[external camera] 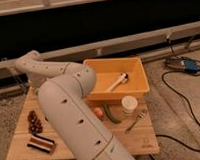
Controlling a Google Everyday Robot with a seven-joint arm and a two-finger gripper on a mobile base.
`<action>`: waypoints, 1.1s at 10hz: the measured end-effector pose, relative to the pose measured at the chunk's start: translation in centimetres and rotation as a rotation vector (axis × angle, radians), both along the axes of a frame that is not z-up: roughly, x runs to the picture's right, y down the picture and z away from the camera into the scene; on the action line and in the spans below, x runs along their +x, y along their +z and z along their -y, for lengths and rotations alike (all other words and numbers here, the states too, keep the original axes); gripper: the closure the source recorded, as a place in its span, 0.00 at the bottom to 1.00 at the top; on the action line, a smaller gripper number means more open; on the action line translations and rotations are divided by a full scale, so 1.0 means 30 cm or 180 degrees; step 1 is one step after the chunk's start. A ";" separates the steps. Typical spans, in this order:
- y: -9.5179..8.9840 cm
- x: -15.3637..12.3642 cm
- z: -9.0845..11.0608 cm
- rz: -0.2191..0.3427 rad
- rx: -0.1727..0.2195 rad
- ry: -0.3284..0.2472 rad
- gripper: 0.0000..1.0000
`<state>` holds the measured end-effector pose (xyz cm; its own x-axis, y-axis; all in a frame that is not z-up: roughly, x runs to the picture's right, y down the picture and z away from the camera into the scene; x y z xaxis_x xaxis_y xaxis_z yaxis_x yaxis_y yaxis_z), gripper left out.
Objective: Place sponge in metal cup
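My white arm [70, 111] fills the middle of the camera view, rising from the bottom edge to an elbow [30, 65] at the upper left. My gripper does not show; it is out of sight behind the arm. The metal cup and the sponge are also hidden, covered by the arm over the left-middle of the wooden table [139, 143].
An orange bin [139, 85] holding a white brush [116, 83] stands at the table's back right. In front of it are a white cup [128, 104], an orange fruit [98, 112], a green item [113, 115] and a fork [135, 122]. A brown cluster [33, 122] and a striped packet [41, 143] lie at the left. Cables [179, 91] run on the floor at the right.
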<state>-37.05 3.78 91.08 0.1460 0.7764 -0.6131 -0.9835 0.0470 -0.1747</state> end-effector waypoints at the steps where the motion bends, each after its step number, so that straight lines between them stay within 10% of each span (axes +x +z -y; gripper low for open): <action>1: 0.016 -0.017 -0.008 -0.0001 0.0010 -0.0012 0.35; 8: 0.102 -0.062 -0.044 -0.0276 0.0139 0.0036 0.35; 11: 0.135 -0.058 -0.068 -0.0397 0.0161 -0.0014 0.55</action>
